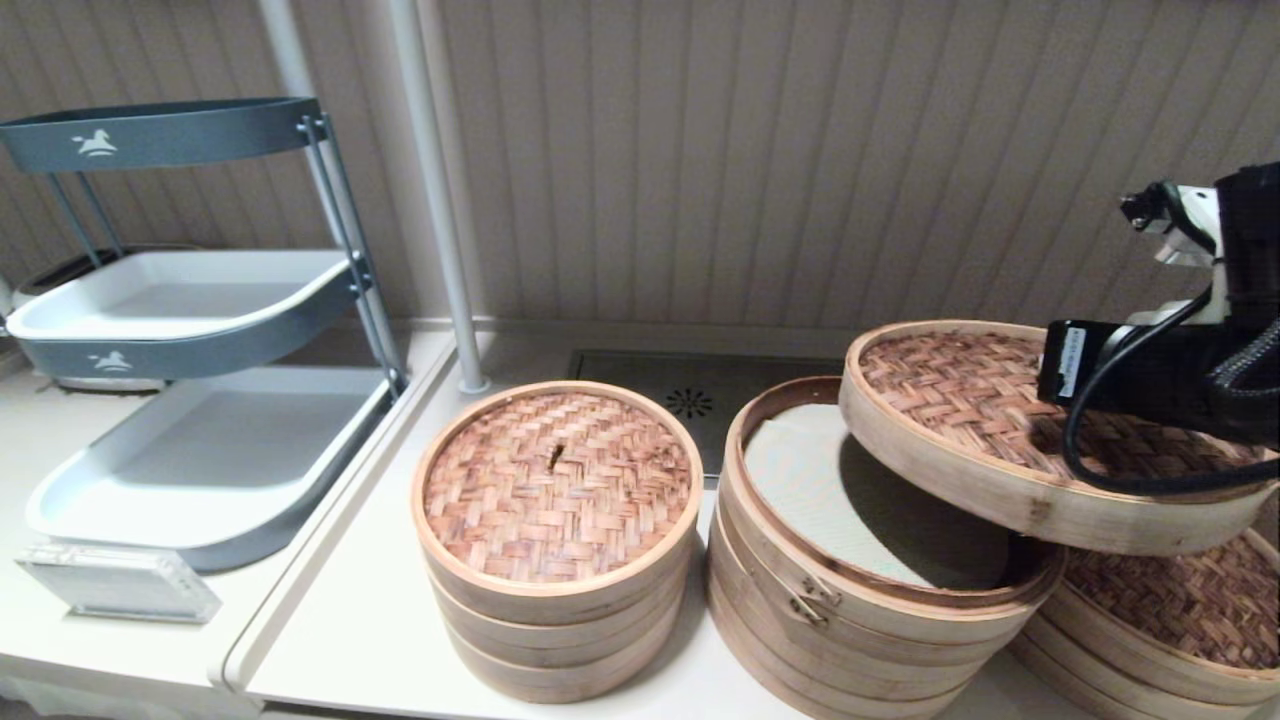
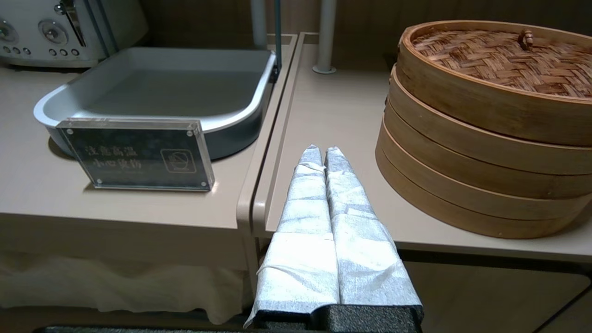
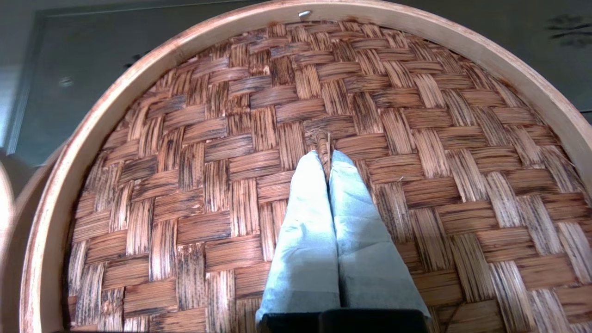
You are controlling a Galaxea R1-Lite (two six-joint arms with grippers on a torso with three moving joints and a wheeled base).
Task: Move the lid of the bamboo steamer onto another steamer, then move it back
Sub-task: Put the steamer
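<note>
The bamboo steamer lid [image 1: 950, 400], with its reddish-brown woven top and deep pale rim, hangs tilted in the air. It overlaps the open clasp steamer [image 1: 850, 600] and another steamer [image 1: 1170, 610], the low stack with a woven top at the far right. My right gripper [image 3: 323, 157] is shut on the lid's centre knot [image 3: 322, 141]. In the head view the right arm [image 1: 1160, 380] hides those fingers. My left gripper [image 2: 319, 150] is shut on nothing, low at the counter's front edge, left of the narrower three-tier stack [image 2: 485, 115].
The open steamer shows a white liner [image 1: 860, 490] and a metal clasp [image 1: 815, 598]. The three-tier stack [image 1: 555, 480] stands left of it. A grey tiered tray rack [image 1: 200, 300], an acrylic sign [image 1: 115, 580] and a white pole [image 1: 440, 200] are on the left, with a drain grate [image 1: 690, 400] behind.
</note>
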